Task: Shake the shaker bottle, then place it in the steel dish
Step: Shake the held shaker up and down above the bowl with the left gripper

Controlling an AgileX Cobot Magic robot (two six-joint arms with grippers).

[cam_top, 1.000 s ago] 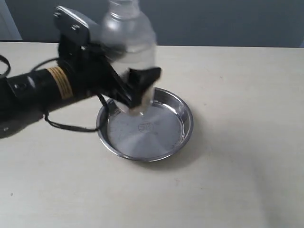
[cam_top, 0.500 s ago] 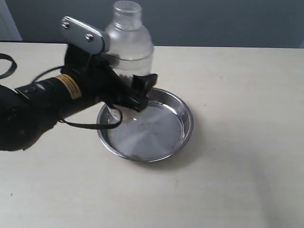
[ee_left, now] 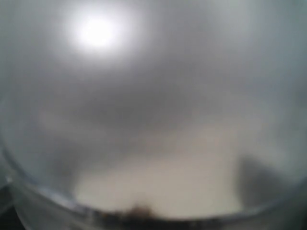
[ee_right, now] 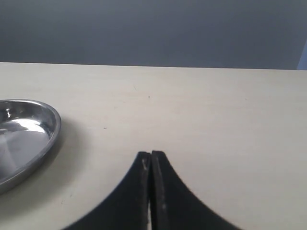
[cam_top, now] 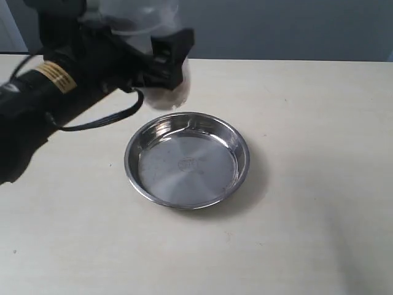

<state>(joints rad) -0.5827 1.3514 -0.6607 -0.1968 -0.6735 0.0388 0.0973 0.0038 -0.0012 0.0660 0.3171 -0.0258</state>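
The shaker bottle (cam_top: 138,15) is a motion-blurred clear shape at the top left of the exterior view, partly cut by the frame edge. My left gripper (cam_top: 156,55) holds it, its jaws wide open around it, one black finger (cam_top: 171,49) across its front, well above the table. In the left wrist view the bottle's frosted wall (ee_left: 153,96) fills the picture and hides the jaws. The steel dish (cam_top: 184,163) sits empty on the table, below and right of the bottle. My right gripper (ee_right: 151,158) is shut and empty, low over the table to the right of the dish (ee_right: 29,136).
The beige table (cam_top: 307,184) extends around the dish. A black cable (cam_top: 104,120) hangs from the left arm near the dish's far left rim. A dark wall (cam_top: 276,27) runs behind the table.
The left arm has lifted the bottle up and to the left, away from just over the dish's far rim. The bottle is now blurred by motion. The dish has not moved.
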